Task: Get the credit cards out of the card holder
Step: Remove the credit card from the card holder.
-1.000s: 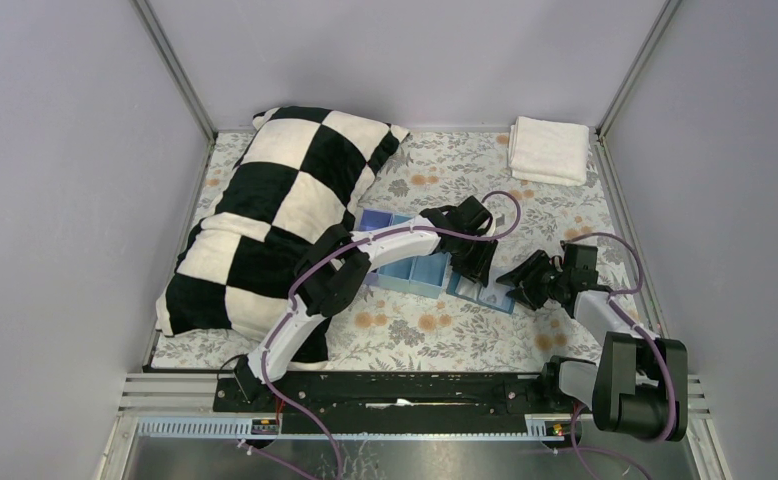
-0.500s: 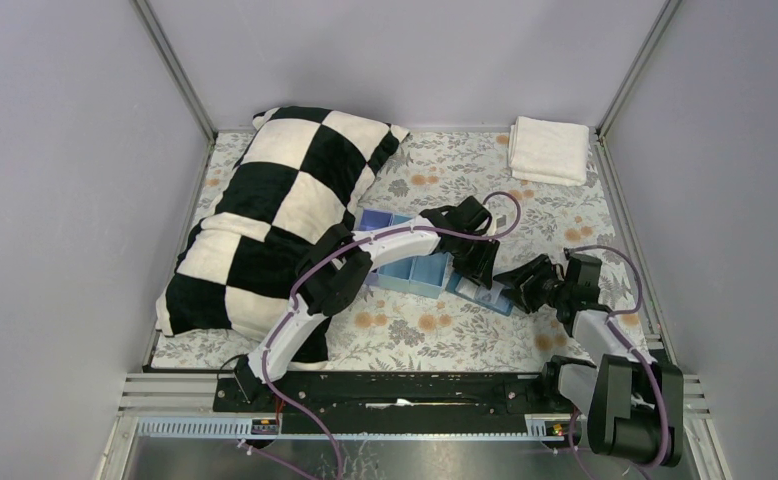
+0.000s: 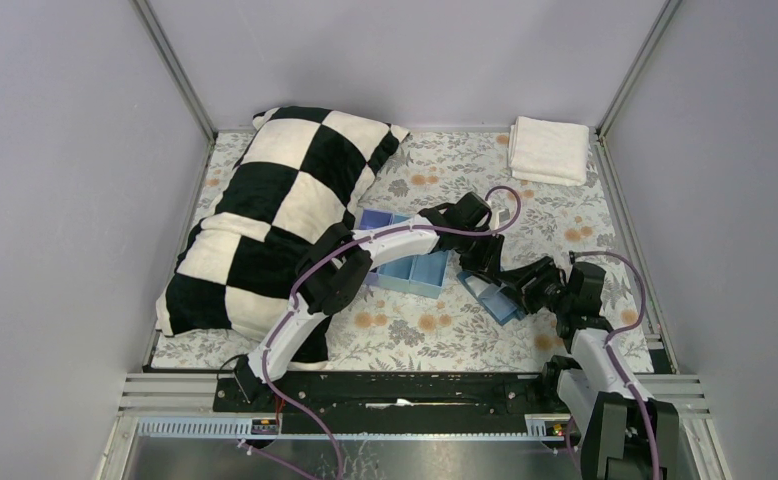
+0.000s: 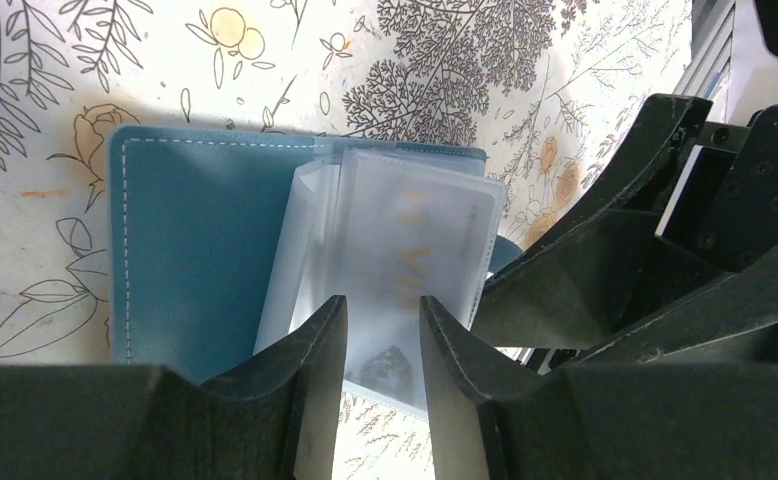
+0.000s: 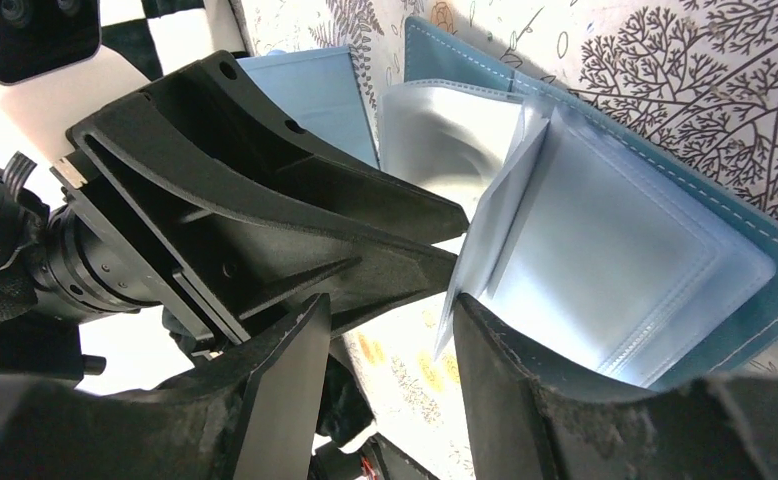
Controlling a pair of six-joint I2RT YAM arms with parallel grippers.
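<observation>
The blue card holder (image 3: 492, 297) lies open on the floral cloth, just right of the tray. In the left wrist view its blue cover (image 4: 195, 250) shows with frosted clear sleeves fanned up; a card with gold lettering (image 4: 415, 235) shows through one sleeve. My left gripper (image 3: 485, 268) is slightly open, its jaws (image 4: 383, 330) straddling that sleeve's lower edge. My right gripper (image 3: 528, 290) is open at the holder's right side. In the right wrist view (image 5: 390, 360) a raised sleeve edge (image 5: 475, 250) sits by its right finger. No bare dark card shows.
A blue and lavender three-compartment tray (image 3: 405, 268) lies left of the holder, partly under the left arm. A black-and-white checked pillow (image 3: 275, 220) fills the left side. A folded white towel (image 3: 548, 148) lies at the back right. The left fingers (image 5: 365, 230) crowd the right wrist view.
The right arm has raised its gripper a little, keeping it by the holder. The holder has turned and shifted slightly nearer. The left gripper has hardly moved.
</observation>
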